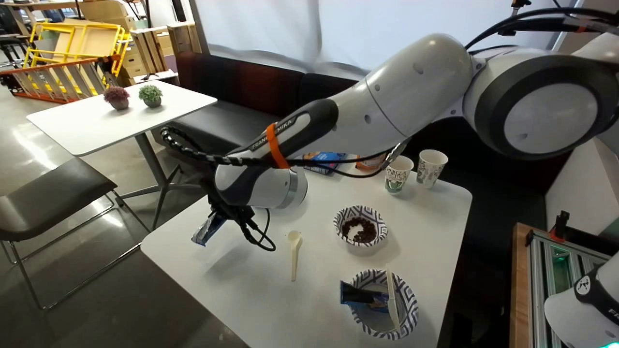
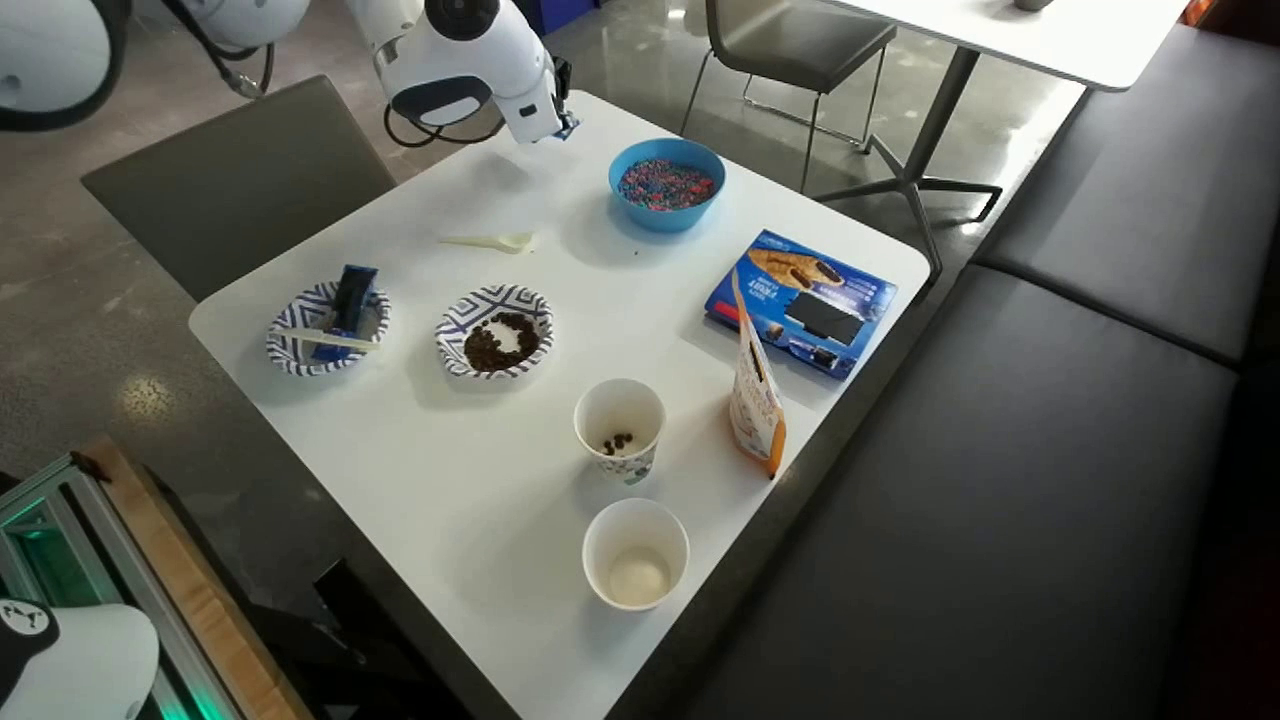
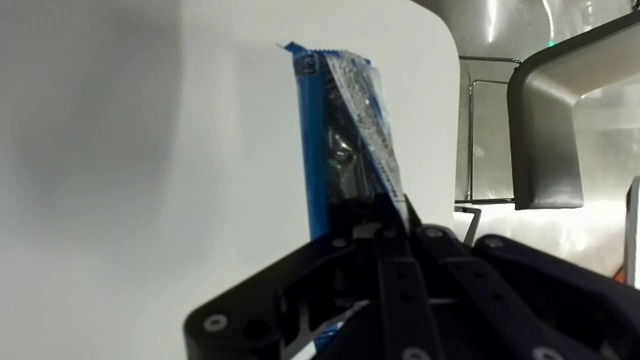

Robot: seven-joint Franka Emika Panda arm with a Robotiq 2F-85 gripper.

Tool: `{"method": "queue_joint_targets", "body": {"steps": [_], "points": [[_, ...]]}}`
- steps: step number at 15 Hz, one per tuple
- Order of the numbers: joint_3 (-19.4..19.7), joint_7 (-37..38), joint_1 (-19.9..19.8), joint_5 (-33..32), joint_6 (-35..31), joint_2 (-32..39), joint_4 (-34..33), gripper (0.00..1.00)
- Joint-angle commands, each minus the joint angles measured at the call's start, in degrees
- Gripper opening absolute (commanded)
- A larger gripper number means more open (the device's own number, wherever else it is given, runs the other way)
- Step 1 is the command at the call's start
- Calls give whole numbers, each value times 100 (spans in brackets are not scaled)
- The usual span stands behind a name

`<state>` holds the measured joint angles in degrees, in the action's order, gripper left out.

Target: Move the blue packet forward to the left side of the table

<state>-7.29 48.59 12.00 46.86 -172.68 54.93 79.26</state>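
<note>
The end effector (image 3: 403,214) was closed on the blue packet (image 3: 345,145), with a crinkled silvery flap of it caught in the grip and the rest running out beyond the tips. In both exterior views the packet was near a rounded corner of the bench (image 2: 450,450); it slanted, apparently above the surface. A pale spoon (image 1: 294,253) lay on the bench near the end effector. Farther along were a patterned bowl (image 2: 457,318) holding dark brown pieces and another patterned bowl (image 1: 409,305), where a dark blue wrapper (image 1: 363,295) poked past the rim and a pale utensil (image 1: 392,304) lay across. A blue bowl (image 2: 665,220) of multicoloured bits stood between the end effector and a flat blue box (image 2: 790,300). An orange and white pouch (image 2: 757,415) stood upright just beside the box; near the pouch was a paper cup (image 2: 620,408) with a few dark pieces inside, and just beside that, another cup (image 2: 635,525), its pale bottom in view
</note>
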Motion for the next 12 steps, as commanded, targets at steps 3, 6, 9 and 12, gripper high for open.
{"method": "queue_joint_targets", "body": {"steps": [3,6,9,12], "points": [[-130,-391,135,-257,-134,166,-418,40],[450,-247,382,-521,191,-657,482,63],[782,-488,468,-792,241,-1100,975,85],[641,-600,273,-1215,384,-1383,1260,100]]}}
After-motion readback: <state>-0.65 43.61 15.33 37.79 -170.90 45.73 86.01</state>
